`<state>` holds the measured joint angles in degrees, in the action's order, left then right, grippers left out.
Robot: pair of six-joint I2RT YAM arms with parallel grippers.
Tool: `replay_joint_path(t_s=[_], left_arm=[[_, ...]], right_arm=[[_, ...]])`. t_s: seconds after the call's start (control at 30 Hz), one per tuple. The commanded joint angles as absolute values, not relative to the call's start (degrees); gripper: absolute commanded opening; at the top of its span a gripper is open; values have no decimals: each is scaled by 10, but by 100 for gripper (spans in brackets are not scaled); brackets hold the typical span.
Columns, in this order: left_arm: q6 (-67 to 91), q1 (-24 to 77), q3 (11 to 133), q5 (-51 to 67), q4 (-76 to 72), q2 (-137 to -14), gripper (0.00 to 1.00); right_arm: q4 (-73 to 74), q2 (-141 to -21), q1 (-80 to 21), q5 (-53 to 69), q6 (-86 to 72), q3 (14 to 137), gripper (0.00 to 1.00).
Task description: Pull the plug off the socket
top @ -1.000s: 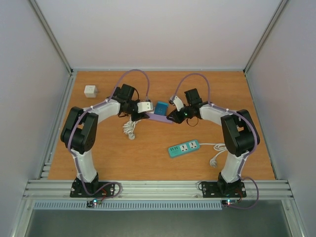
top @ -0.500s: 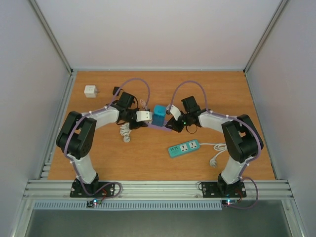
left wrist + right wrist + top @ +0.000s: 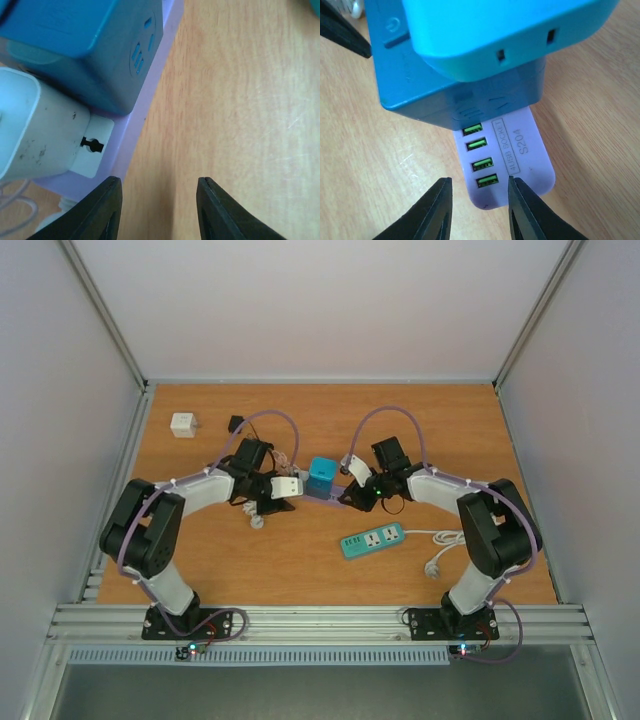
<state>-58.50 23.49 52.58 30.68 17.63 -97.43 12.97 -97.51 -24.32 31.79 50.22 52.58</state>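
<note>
**Fig. Top view w/ both wrist views.**

Surroundings: a teal power strip [image 3: 372,539] lies on the table [image 3: 250,565] near the R arm, its white cord running off to the right. A white adapter [image 3: 183,424] sits at the far-left corner. Beside it is a small black item [image 3: 236,423], too small to identify. A coiled white cable [image 3: 258,514] lies under the L wrist. Nothing stands btwn either gripper and the socket assembly. The two grippers face each other across it.

Change vs. 1 s ago: both arms have shifted toward the near edge and the L elbow has swung outward. The assembly now lies nearer the table centre. The L fingers, then at the plug, now stand off it.

Task object: the white plug [image 3: 287,486] is at mid-table, on the L side of the blue cube socket [image 3: 322,477] and butted against its side face. It is a rounded white block, slightly scuffed, w/ a flat white tab at its base. Both rest on a purple USB strip [image 3: 330,499], whose free end shows four green ports and the label "S204".

L gripper [image 3: 159,190]: fingers spread, bare wood btwn them, plug just to one side. R gripper [image 3: 480,186]: fingers spread at the strip's port end, pinching nothing.
</note>
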Motion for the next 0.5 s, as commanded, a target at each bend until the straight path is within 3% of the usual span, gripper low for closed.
replay_joint_path(t_s=[0.0, 0.13, 0.23, 0.47], left_arm=[[-544, 223, 507, 340, 171, -928, 45], [-526, 207, 481, 338, 167, -888, 50], [-511, 187, 472, 331, 168, -865, 53], [-461, 137, 466, 305, 177, -848, 63]], right_arm=[[148, -941, -238, 340, 491, 528, 36], [138, -923, -233, 347, 497, 520, 48], [125, -917, -233, 344, 518, 510, 65], [91, -950, -233, 334, 577, 509, 73]])
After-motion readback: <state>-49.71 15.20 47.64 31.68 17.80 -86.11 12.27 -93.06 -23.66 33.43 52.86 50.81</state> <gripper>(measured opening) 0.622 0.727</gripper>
